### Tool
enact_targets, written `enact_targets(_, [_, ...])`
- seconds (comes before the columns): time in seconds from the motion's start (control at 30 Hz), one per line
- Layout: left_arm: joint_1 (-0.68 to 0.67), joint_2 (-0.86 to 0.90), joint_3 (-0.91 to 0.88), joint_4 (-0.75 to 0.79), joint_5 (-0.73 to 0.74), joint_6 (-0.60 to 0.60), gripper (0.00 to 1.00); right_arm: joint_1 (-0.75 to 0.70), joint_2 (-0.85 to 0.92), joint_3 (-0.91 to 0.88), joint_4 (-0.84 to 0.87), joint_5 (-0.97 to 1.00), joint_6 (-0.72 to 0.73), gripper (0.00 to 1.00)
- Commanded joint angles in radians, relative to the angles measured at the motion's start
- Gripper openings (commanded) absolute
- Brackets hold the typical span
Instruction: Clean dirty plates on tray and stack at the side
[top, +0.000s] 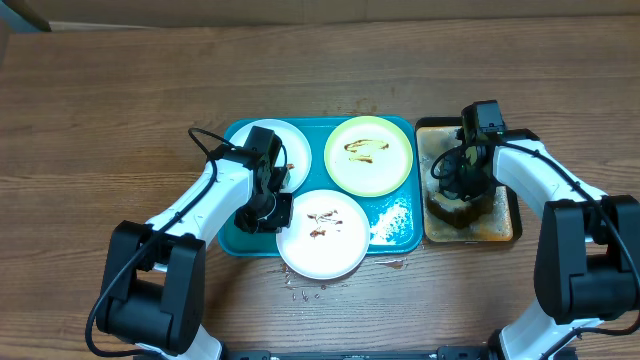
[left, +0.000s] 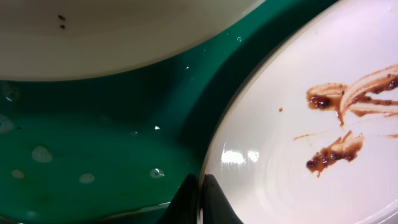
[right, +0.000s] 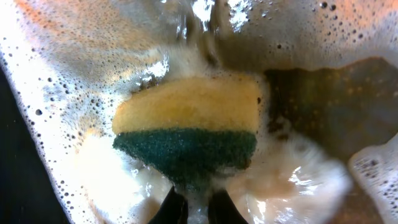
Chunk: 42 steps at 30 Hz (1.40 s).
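The teal tray (top: 395, 232) holds three plates. A white plate (top: 325, 235) with brown smears lies at the front, overhanging the tray's near edge. My left gripper (top: 272, 208) is shut on this plate's left rim; in the left wrist view the gripper (left: 200, 194) pinches the plate (left: 292, 124) above the wet tray (left: 93, 130). Another white plate (top: 270, 145) sits back left, partly under my left arm. A yellow-green plate (top: 368, 155) with a brown smear sits back right. My right gripper (top: 456, 193) (right: 198, 208) is shut on a yellow-and-green sponge (right: 186, 127).
A black-rimmed tray (top: 505, 228) of brown soapy water stands right of the teal tray, with foam (right: 74, 81) around the sponge. Drips (top: 305, 293) mark the wooden table in front of the teal tray. Bare wood lies to the left and behind.
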Motion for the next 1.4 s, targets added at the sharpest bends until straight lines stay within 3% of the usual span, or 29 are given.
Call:
enact_targets(0.0, [-0.003, 0.004, 0.019, -0.003, -0.006, -0.01, 0.04, -0.002, 0.017, -0.033, -0.023, 0.018, 0.031, 0.04])
enact_targets(0.27, [-0.003, 0.004, 0.019, -0.003, -0.006, -0.01, 0.04, -0.002, -0.012, 0.117, -0.175, 0.018, 0.041, 0.04])
enact_targets(0.57, [-0.003, 0.004, 0.019, -0.003, -0.006, -0.01, 0.04, -0.002, -0.203, 0.186, -0.247, -0.025, 0.079, 0.04])
enact_targets(0.77, [-0.003, 0.004, 0.019, -0.001, -0.006, -0.01, 0.04, 0.017, -0.267, 0.186, -0.313, -0.206, -0.005, 0.04])
enact_targets(1.0, [-0.003, 0.004, 0.019, 0.004, 0.002, -0.014, 0.04, 0.235, -0.27, 0.179, -0.302, -0.342, 0.003, 0.04])
enact_targets(1.37, [-0.003, 0.004, 0.019, 0.009, 0.029, -0.014, 0.04, 0.645, -0.166, 0.147, -0.026, -0.211, 0.339, 0.04])
